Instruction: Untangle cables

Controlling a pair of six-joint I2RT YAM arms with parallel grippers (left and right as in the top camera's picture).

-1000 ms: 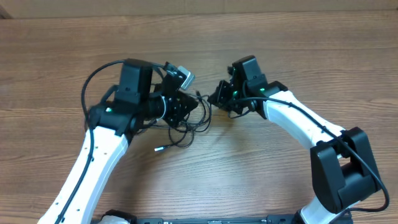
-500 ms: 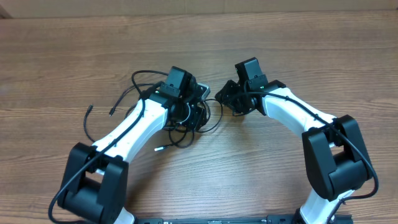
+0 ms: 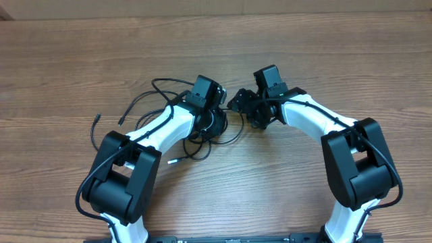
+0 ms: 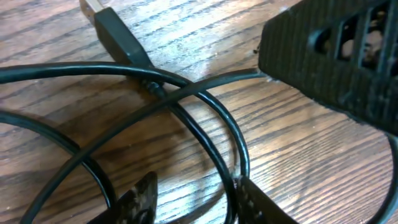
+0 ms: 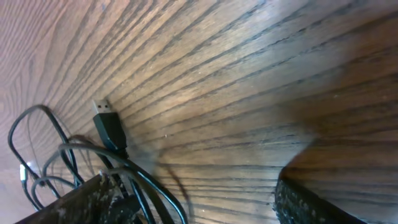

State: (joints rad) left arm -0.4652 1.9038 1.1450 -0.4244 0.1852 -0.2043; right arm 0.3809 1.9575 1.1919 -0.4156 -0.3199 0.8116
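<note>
The cables [image 3: 196,143] are thin black cords tangled at the table's middle, with loose strands trailing left. My left gripper [image 3: 217,120] sits low over the tangle. In the left wrist view it [image 4: 196,202] is open, with crossed loops [image 4: 186,93] ahead and one strand running along the inner side of its right finger [image 4: 255,205]. A black USB plug [image 4: 115,28] lies beyond. My right gripper [image 3: 237,104] is just right of the tangle. It [image 5: 199,202] stands wide open over bare wood, with cable strands [image 5: 143,180] beside its left finger [image 5: 87,199] and the USB plug [image 5: 107,124] ahead.
A small light-tipped plug [image 3: 172,161] lies in front of the tangle. Two cable ends [image 3: 96,119] reach out to the left. The two grippers are close together, and the right gripper's finger [image 4: 336,56] fills the upper right of the left wrist view.
The right gripper has opened wide and the left has opened partway. The left arm came down from above, and cable strands now lie spread out to the left.
</note>
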